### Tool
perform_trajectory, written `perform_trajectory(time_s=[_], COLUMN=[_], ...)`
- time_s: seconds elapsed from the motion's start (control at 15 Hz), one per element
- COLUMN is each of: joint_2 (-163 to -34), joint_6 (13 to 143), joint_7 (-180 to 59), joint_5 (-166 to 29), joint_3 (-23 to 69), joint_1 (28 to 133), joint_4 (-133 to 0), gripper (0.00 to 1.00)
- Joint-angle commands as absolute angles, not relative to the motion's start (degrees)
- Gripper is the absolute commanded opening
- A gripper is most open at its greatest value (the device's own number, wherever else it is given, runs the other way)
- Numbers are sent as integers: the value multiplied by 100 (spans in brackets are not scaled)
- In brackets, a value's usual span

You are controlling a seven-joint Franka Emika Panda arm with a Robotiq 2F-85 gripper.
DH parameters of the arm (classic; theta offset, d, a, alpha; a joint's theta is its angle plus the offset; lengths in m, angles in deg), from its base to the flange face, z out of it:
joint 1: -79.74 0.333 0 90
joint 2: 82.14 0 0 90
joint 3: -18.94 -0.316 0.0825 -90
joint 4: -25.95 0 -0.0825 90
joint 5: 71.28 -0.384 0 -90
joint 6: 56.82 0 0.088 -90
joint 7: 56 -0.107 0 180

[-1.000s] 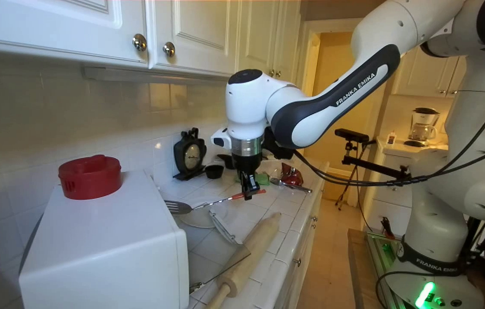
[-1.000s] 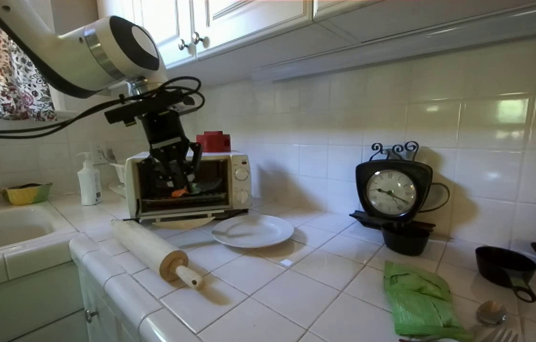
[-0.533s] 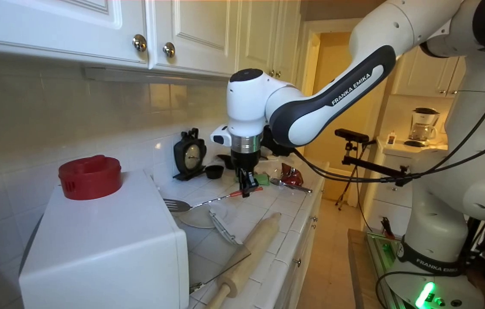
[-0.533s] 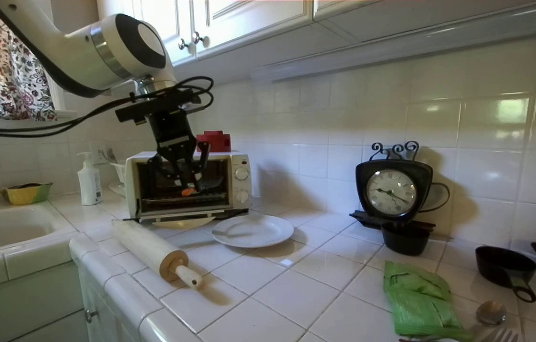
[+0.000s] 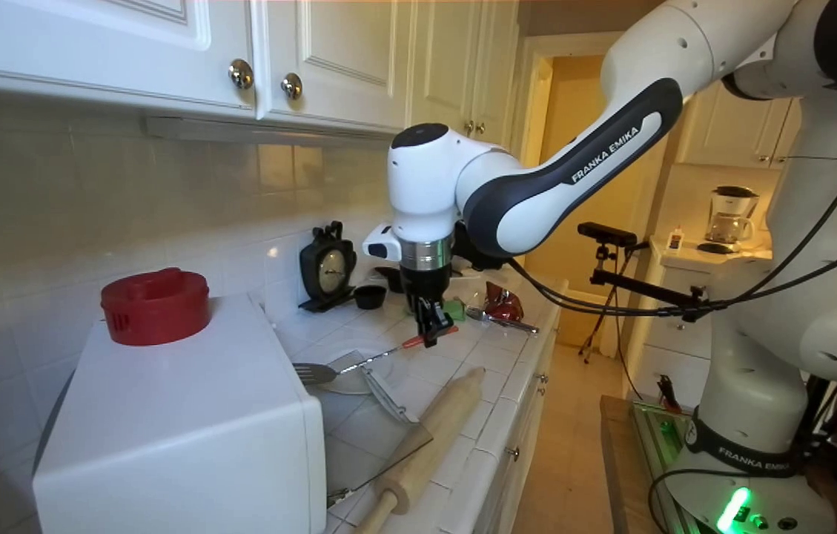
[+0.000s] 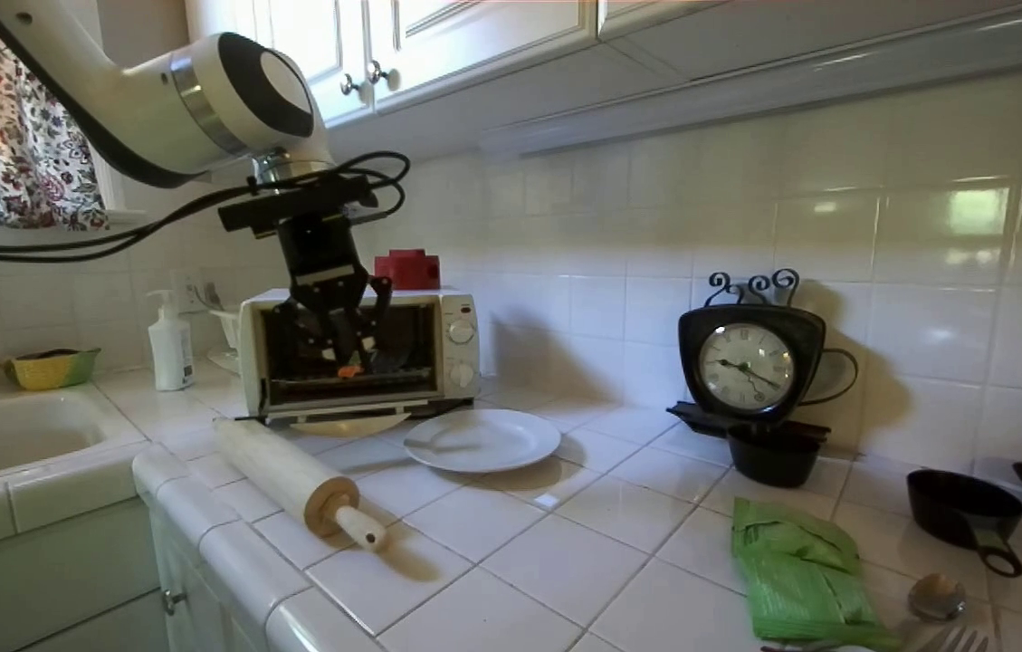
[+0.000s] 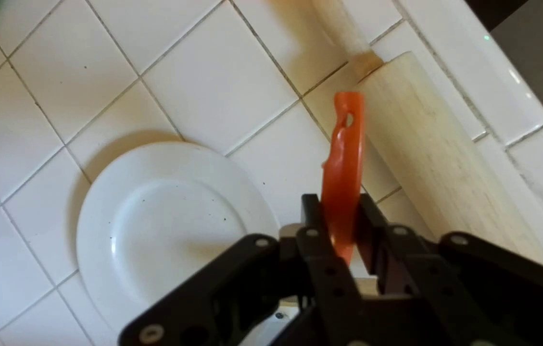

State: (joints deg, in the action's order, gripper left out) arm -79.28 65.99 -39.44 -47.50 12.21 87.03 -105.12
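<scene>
A white-tiled kitchen surface runs beneath white cabinets. Above it, the tool pinches a spatula by its orange handle; in an exterior view, a rolling pin lies at seven o'clock from the tool, a plate at four. Tool and spatula sit slightly lower than half a second ago.

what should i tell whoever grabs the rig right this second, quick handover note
Hand: closed on the orange handle of the spatula, held above the counter.
Things: the spatula's slotted head points toward the open toaster oven; whether they touch, I can't tell. In the wrist view the white plate and rolling pin lie to either side of the handle.
Done: spatula gripped and raised.
Left: it's not yet set down or released.
</scene>
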Motion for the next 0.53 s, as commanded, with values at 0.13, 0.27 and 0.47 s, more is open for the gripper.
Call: perform_trajectory(time_s=[0.13,0.27,0.47], joint_2=[-8163,-8273,-8527], joint_6=[5905,5606,5098], joint_7=[-3193,-3041,-2982], joint_5=[-5108,-5092,-4982], joint_3=[1191,1181,1132], joint_1=[8731,8734,8769], joint_4=[-10085,-9863,-9444], gripper=[5,5,5])
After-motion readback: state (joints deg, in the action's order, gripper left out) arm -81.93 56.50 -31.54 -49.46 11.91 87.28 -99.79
